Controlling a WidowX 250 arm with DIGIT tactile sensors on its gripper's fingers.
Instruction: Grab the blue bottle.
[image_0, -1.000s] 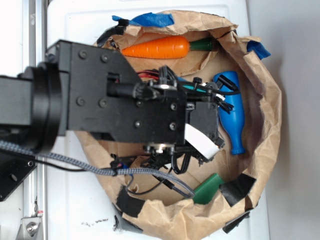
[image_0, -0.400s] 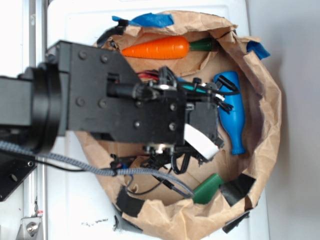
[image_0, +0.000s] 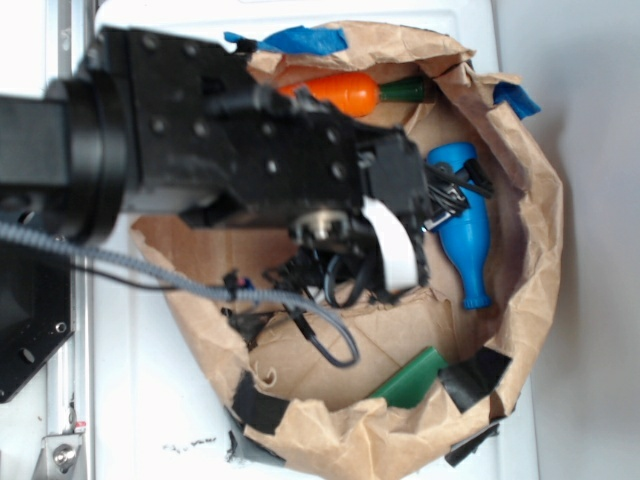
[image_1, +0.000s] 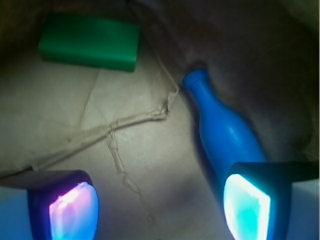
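Inside the brown paper bag (image_0: 520, 170), blue bottle (image_1: 222, 132) lying flat near the right wall, neck toward green block (image_1: 90, 41). Gripper (image_1: 160, 205) spread wide, empty, right pad (image_1: 246, 205) overlapping the bottle's body; not straddling yet, needs shifting right before closing.

Black boxy arm (image_0: 200, 130) studded with screws, trailing a grey braided cable (image_0: 150, 275) and a white strap (image_0: 395, 250).

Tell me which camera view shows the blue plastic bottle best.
The wrist view: the bright blue plastic toy bottle lies unobstructed from its neck down, and only its base is hidden behind one finger of the open gripper. In the exterior view the bottle is smaller and partly covered by the arm's cables.
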